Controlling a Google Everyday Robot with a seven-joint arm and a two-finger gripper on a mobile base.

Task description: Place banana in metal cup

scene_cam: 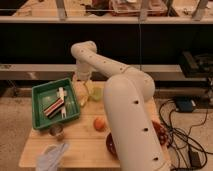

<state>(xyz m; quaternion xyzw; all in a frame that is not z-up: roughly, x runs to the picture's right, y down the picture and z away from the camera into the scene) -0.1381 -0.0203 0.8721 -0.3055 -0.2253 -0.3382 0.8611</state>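
Yellow banana [84, 100] lies on the bench [82, 144] just right of the green tray [45, 97], with the hand [82, 84] right there too, grip impossible to tell, so carrying it to the metal cup [56, 131] in front of the tray is not yet done.

no legible text, labels or numbers anywhere, gripper [83, 85] low beside green tray [50, 85] (none there either)

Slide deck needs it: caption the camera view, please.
Pincer over banana beside green tray; metal cup stands before the tray.
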